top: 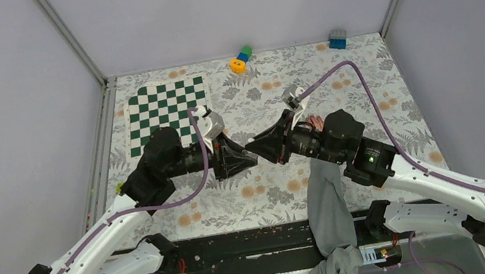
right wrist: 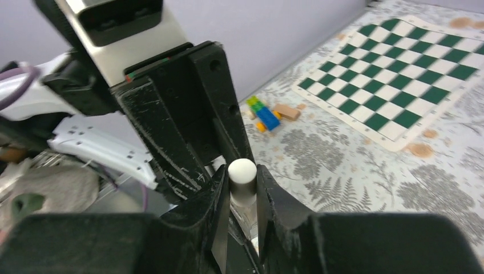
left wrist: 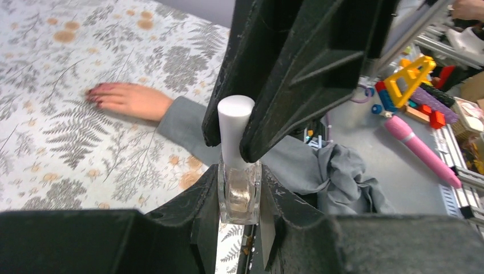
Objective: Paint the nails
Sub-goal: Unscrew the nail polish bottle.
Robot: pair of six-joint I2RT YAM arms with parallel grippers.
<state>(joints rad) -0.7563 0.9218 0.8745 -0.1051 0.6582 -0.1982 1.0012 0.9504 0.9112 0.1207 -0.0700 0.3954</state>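
A bare hand with a grey sleeve lies flat on the flowered table, partly hidden under my right arm. In the left wrist view the hand shows tiny dark-reddish nails. My left gripper is shut on a clear glass polish bottle held above the table. My right gripper is shut on the bottle's white cap, which also shows in the left wrist view. The two grippers meet tip to tip, left and right, left of the hand.
A green and white chessboard mat lies at the back left. Small toy blocks and a blue block sit along the back wall. Off the table's near edge are toys and a pink wand.
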